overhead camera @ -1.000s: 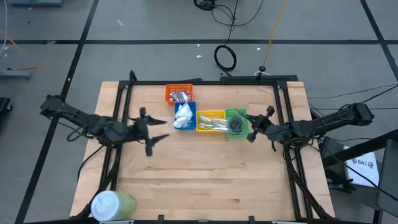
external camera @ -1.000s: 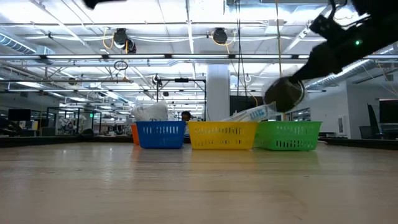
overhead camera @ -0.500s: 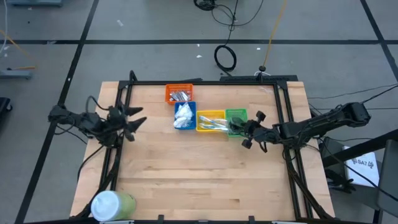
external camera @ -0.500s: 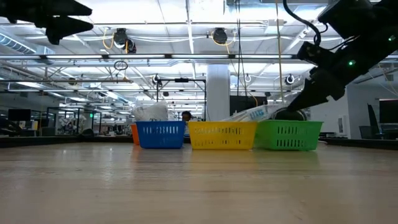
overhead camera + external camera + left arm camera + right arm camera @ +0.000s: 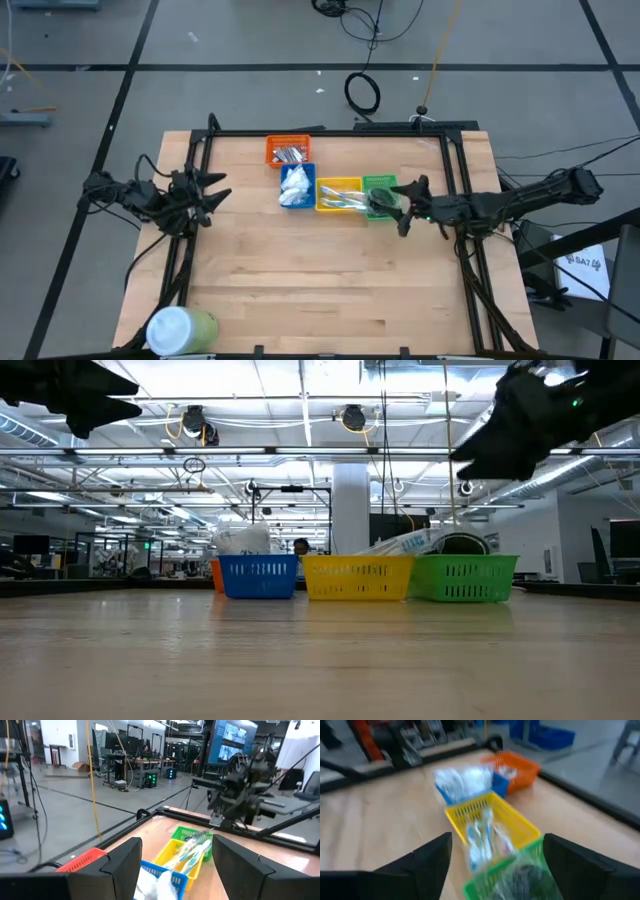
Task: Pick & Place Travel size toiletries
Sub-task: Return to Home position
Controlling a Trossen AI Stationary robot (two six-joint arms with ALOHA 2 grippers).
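Left arm (image 5: 140,195) & right arm (image 5: 500,205) dark, slim, cabled; gripper fingers (image 5: 122,865) broad, matte black.

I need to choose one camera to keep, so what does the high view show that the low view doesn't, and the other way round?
Only high: the green bottle at the table's corner by the left arm, the silvery sticks inside the orange basket, and the open left gripper and right gripper seen whole. Only low: the hall's ceiling lights behind. Both: the blue basket, yellow basket and green basket in a row.
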